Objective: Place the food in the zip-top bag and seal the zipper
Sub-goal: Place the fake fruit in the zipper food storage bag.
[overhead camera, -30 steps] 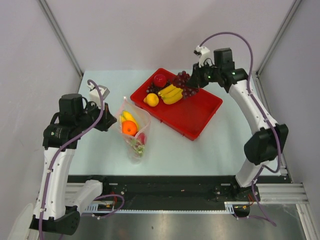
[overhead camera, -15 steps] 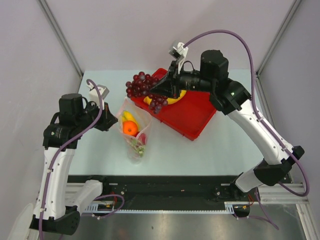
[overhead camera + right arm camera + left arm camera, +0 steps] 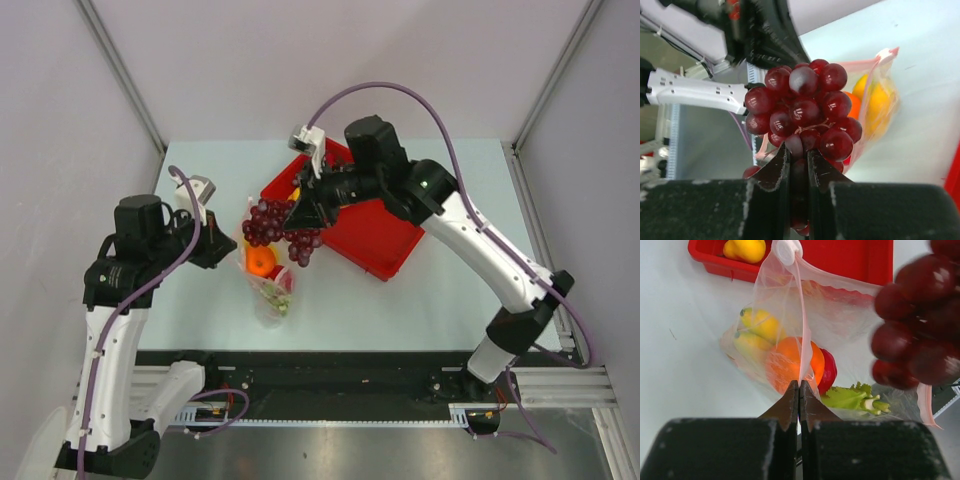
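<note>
Mid-task: zip-top bag (image 3: 272, 292) is held upright above the tabletop (image 3: 450, 290) just left of the red tray (image 3: 392, 250). The left tool (image 3: 799, 390) is pinched closed on its mouth edge at the pink zipper (image 3: 801, 330), and bananas (image 3: 757, 326), orange (image 3: 789, 364), red apple (image 3: 828, 371) and leek stalk (image 3: 850, 397) are already inside. Right tool (image 3: 799, 150) is clamped on the stem of the grapes (image 3: 802, 107), and the bunch hangs just above the bag mouth, not in yet. Left to do, as I judge it: drop the grapes in, fetch the lemon (image 3: 745, 249) plus anything the arm hides in the tray, then seal the open zipper.
</note>
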